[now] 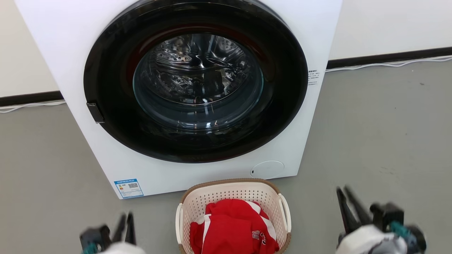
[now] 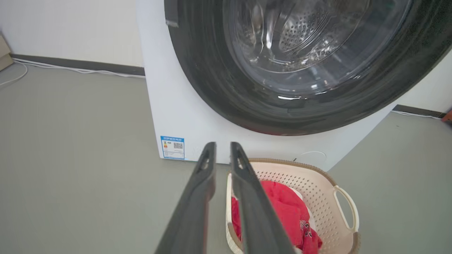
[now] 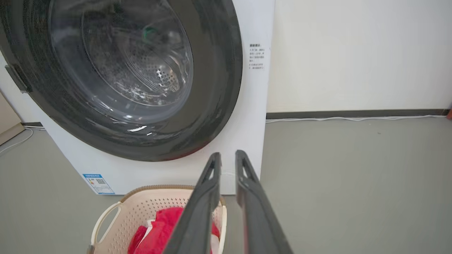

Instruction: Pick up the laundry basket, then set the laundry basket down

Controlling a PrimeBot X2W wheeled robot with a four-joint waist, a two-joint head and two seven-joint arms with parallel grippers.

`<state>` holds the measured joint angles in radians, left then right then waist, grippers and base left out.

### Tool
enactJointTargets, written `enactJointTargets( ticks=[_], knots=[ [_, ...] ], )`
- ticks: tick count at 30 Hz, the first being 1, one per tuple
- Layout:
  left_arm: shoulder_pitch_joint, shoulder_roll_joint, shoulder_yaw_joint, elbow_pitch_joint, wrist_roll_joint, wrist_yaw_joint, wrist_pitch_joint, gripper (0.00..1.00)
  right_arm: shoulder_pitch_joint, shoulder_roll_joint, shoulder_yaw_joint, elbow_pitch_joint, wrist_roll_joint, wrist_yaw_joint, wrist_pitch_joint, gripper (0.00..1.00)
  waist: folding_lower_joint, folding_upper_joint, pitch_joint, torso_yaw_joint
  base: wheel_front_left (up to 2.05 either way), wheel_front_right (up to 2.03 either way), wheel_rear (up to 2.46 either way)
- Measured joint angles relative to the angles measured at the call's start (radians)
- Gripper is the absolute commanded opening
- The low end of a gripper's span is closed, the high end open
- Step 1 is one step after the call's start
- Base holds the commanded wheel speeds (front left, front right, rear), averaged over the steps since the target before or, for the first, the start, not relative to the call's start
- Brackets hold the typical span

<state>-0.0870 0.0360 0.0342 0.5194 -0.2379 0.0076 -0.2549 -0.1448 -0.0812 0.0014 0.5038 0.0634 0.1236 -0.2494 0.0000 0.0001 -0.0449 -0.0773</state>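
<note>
A: Where is the laundry basket?

B: On the floor, upright, just in front of the washing machine and under its door. A red garment is bunched inside. My guess is it's parked there for short transfers to or from the drum.

A: Claws?

B: Both released and carrying nothing. The left gripper is low on the basket's left, the right gripper low on its right. Each pair of fingers is only narrowly parted. Both are clear of the plastic, no contact.

A: Why the flanking?

B: There's one white handle per side: left handle, right handle. An arm on each side reads as a two-handed carry with a balanced load and no tilt. The wrist views agree, since each looks past its own fingers at the near end of the rim.

A: Stage?

B: Ambiguous. Basket grounded with empty claws alongside fits arms closing in for the lift. It equally fits arms backing off after a set-down. The right gripper is smeared in the head view, so it's moving, but I can't tell which way.

A: Risks if it's a lift?

B: Thin handles and long fingers. Uneven grip heights would tip the basket to one side.
</note>
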Motion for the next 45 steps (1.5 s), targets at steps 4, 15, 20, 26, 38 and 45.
enactJointTargets(
  ticks=[4,15,20,26,38,45],
  knots=[
    [0.049,-0.010,-0.002,0.045,-0.002,0.000,0.006,0.00,0.055,0.010,0.002,0.045,0.001,0.000,0.003,0.00,0.0000,0.0000,0.000,0.000,0.00,0.00,0.00],
    [0.058,-0.010,0.000,0.027,-0.133,-0.009,0.041,0.00,0.061,0.012,-0.006,0.027,0.147,0.000,0.036,0.00,0.0004,0.0000,0.005,0.008,0.00,0.00,0.00],
    [0.058,-0.010,0.001,0.015,-0.187,-0.009,0.054,0.00,0.061,0.013,-0.011,0.018,0.209,0.000,0.054,0.00,0.0003,0.0000,0.007,0.011,0.00,0.00,0.00],
    [0.058,-0.010,0.003,-0.001,-0.252,-0.018,0.070,0.00,0.061,0.015,-0.022,0.002,0.281,0.000,0.066,0.00,0.0002,0.0000,0.009,0.015,0.00,0.00,0.00],
    [0.057,-0.009,0.009,-0.030,-0.382,-0.032,0.106,0.00,0.062,0.018,-0.033,-0.021,0.428,0.000,0.104,0.00,0.0002,0.0000,0.014,0.022,0.00,0.00,0.00],
    [0.057,-0.008,0.012,-0.044,-0.456,-0.036,0.124,0.00,0.062,0.020,-0.039,-0.040,0.514,0.000,0.120,0.00,0.0002,0.0000,0.016,0.027,0.00,0.00,0.00]
  ],
)
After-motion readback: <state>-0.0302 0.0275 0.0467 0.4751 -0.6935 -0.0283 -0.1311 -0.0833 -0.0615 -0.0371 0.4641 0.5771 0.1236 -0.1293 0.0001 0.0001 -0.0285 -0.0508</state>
